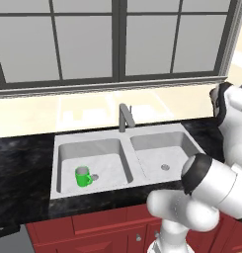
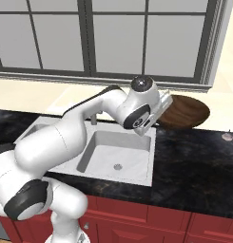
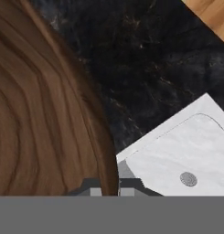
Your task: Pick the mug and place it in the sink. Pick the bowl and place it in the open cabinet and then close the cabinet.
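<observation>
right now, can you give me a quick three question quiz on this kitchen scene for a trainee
1. True or false: the mug stands on the counter.
2. What does the hand hold? A) bowl B) mug C) faucet
3. Fill in: the bowl is lifted above the ____.

Key:
1. False: it sits in the sink, in the left basin as the left base view shows it.
2. A: the hand is shut on the bowl's rim.
3. counter

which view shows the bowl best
Right base view: the whole bowl shows, tilted above the counter, its rim at the gripper. Hand view gives a close-up of its grain and rim.
</observation>
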Robot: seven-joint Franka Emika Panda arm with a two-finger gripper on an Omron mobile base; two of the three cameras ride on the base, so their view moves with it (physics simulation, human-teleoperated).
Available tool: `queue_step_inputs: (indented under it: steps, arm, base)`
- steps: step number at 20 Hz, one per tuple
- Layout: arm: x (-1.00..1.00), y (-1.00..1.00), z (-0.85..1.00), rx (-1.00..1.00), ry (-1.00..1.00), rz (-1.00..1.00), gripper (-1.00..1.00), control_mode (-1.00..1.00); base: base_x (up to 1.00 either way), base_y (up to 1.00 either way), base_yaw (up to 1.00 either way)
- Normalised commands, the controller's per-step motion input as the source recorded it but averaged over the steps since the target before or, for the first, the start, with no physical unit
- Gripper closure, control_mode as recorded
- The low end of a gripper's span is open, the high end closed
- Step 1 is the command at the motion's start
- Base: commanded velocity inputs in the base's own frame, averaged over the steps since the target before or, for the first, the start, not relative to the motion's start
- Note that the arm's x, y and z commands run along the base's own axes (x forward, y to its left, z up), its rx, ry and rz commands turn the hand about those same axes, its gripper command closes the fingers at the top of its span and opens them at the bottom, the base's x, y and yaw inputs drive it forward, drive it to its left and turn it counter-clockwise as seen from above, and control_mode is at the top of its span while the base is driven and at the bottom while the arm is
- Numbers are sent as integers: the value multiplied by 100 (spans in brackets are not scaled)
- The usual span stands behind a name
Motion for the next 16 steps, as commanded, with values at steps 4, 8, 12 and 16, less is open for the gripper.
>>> queue_step_inputs:
  steps: [4,8,12,16]
  arm:
    - [0,28,28,0,13,28,100,-100]
    - [-3,20,11,0,8,25,100,-100]
    - [-25,28,7,0,1,22,100,-100]
    - [-36,31,9,0,0,20,100,-100]
  base:
    - [0,0,0]
    - [0,0,0]
    - [0,0,0]
    - [0,0,0]
